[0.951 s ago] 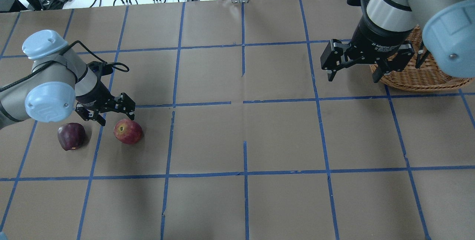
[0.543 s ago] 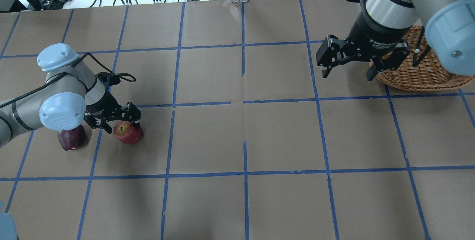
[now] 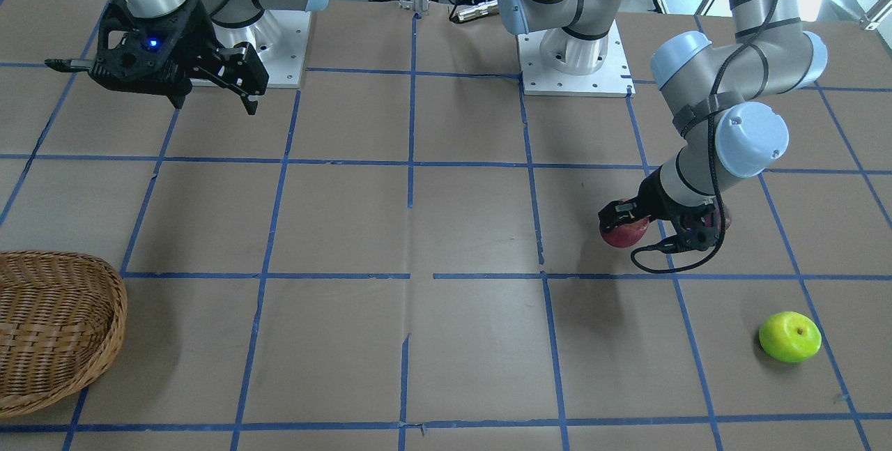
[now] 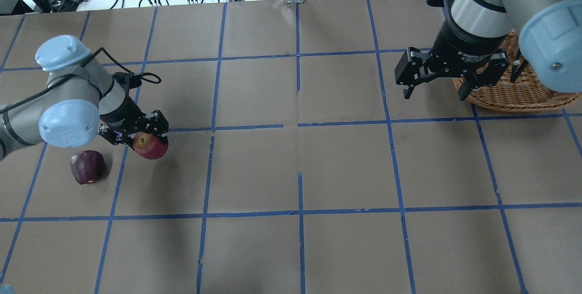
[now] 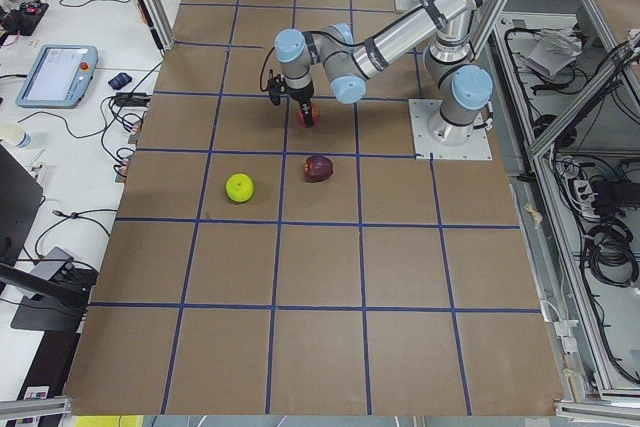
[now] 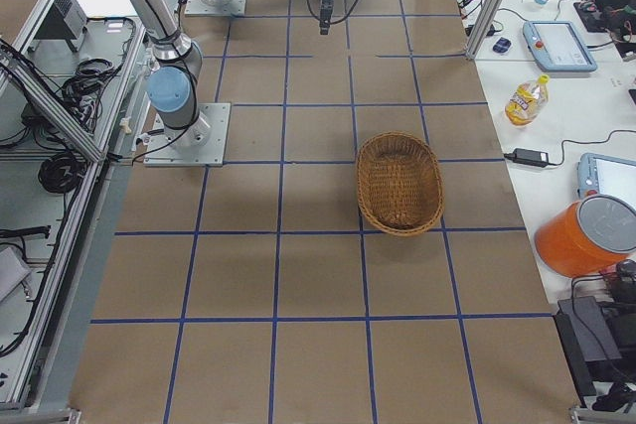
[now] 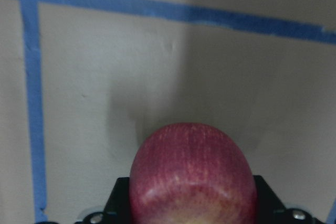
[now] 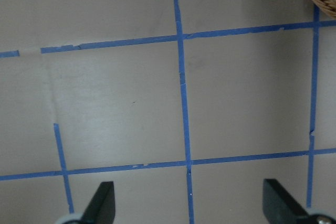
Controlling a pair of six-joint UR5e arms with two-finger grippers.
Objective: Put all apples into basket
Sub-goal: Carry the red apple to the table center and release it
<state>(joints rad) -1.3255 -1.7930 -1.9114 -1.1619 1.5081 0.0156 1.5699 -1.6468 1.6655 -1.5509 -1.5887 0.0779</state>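
Left gripper (image 4: 139,137) clamps the red apple (image 4: 151,147) for the carry, while the right gripper (image 4: 434,95) hangs wide open beside the basket (image 4: 514,96), likely awaiting a handover.

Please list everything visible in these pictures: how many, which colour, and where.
red apple: one, red, held in the left gripper
dark apple: one, maroon, on the table, apart from the red apple
green apple: one, lime green, on the table, apart from the other two
basket: one, light-brown wicker, at the table's end far from the apples, no apple inside
table: one, brown cover
tape lines: several, blue, a grid on the table
bottle: one, yellow-orange, beyond the table's far edge
left gripper: one, black, shut on the red apple
right gripper: one, black, open, raised over the table
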